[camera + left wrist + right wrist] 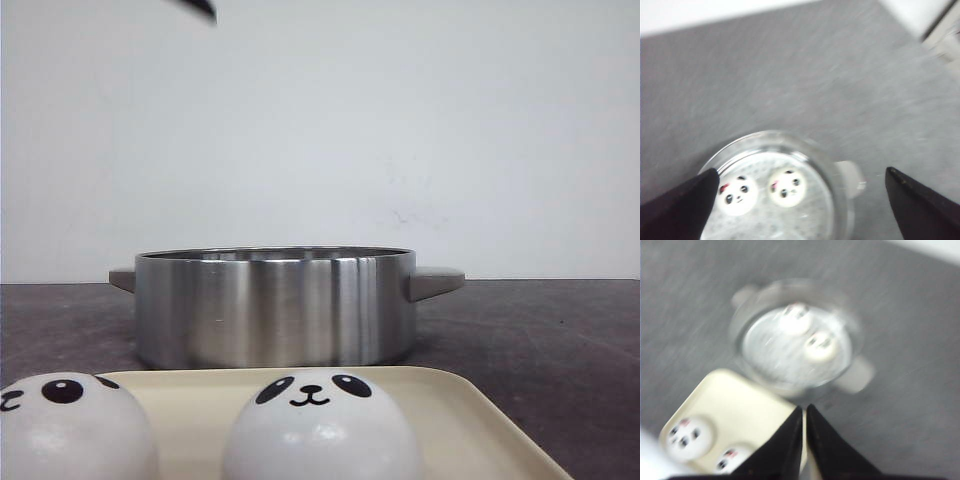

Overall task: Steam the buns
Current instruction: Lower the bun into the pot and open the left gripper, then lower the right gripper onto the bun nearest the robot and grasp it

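Observation:
A steel pot (275, 305) with two grey handles stands on the dark table. Two panda buns (737, 194) (786, 186) lie inside it on a perforated steamer plate; both also show in the right wrist view (795, 320) (820, 346). Two more panda buns (70, 430) (320, 425) sit on a cream tray (480, 425) in front of the pot, also in the right wrist view (687, 437) (732, 458). My left gripper (802, 175) is open wide and empty, high above the pot. My right gripper (804, 409) is shut and empty, high above the tray's edge nearest the pot.
A white wall stands behind the table. The dark grey table surface (540, 330) spreads around the pot and tray. A black tip of the left arm (200, 8) shows at the top of the front view.

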`<state>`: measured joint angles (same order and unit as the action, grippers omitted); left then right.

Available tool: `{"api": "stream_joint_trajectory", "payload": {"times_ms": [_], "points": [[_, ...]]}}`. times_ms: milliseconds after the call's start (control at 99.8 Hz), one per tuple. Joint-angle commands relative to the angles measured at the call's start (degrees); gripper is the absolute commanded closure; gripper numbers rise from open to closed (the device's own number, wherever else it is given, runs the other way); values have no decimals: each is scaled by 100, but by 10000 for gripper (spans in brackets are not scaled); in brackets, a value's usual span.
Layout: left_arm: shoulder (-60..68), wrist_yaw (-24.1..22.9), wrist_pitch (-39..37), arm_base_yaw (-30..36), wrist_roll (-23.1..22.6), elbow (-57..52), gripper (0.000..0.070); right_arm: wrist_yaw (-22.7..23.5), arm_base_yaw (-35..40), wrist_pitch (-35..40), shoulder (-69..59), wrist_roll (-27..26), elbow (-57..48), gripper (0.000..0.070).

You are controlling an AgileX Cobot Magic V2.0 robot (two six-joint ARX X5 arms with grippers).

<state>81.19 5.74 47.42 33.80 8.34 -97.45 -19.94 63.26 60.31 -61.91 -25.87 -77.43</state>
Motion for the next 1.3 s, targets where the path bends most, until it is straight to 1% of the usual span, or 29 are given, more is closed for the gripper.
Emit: {"api": "stream_joint_trajectory", "payload": {"times_ms": [0,60,100,140,150,160,180,190,200,240,270,311,491,531,571,621,671,942,1132,1252,1292], "points": [[-282,-46,98,118,33,-129,23,315,46,-354,-72,-407,358,697],[-621,-131,243,221,33,-129,23,669,46,-678,-118,-651,769,690],[-828,-258,345,273,31,-129,23,925,46,-841,-146,-769,1003,648],[-1034,-417,461,313,31,-129,23,1141,48,-1012,-195,-861,1211,555],[-1082,-455,496,319,31,-129,23,1222,52,-1064,-216,-909,1279,513],[-1128,-487,531,328,31,-129,23,1248,52,-1078,-223,-927,1298,498],[-1217,-555,584,339,28,-129,23,1318,52,-1130,-251,-999,1379,439],[-1261,-586,610,343,26,-129,23,1364,52,-1163,-267,-1049,1432,394],[-1303,-608,647,345,26,-129,23,1377,52,-1176,-275,-1067,1449,380],[-1471,-662,767,345,17,-129,23,1482,55,-1261,-341,-1196,1587,271],[-1578,-704,866,345,11,-129,23,1574,55,-1294,-396,-1266,1661,229],[-1716,-750,1008,345,7,-129,23,1687,68,-1311,-483,-1314,1735,209],[-2168,-942,1558,345,-127,-127,23,2330,118,-1314,-992,-1471,1805,205],[-2234,-944,1628,345,-151,-127,23,2496,120,-1320,-1126,-1502,1805,192],[-2291,-944,1674,345,-149,-127,23,2618,118,-1316,-1261,-1543,1805,150],[-2352,-944,1714,345,-149,-127,23,2695,122,-1320,-1451,-1600,1805,57],[-2402,-944,1738,345,-149,-127,23,2750,122,-1322,-1598,-1620,1805,12],[-2509,-942,1749,345,-151,-127,23,2750,122,-1453,-2487,-1611,1805,9],[-2507,-940,1849,345,-153,-125,23,2743,98,-1696,-2988,-1593,1805,11],[-2509,-940,1899,345,-168,-125,23,2745,101,-1799,-3145,-1624,1805,19],[-2507,-940,1906,345,-168,-125,23,2743,101,-1797,-3180,-1626,1805,47]]}}
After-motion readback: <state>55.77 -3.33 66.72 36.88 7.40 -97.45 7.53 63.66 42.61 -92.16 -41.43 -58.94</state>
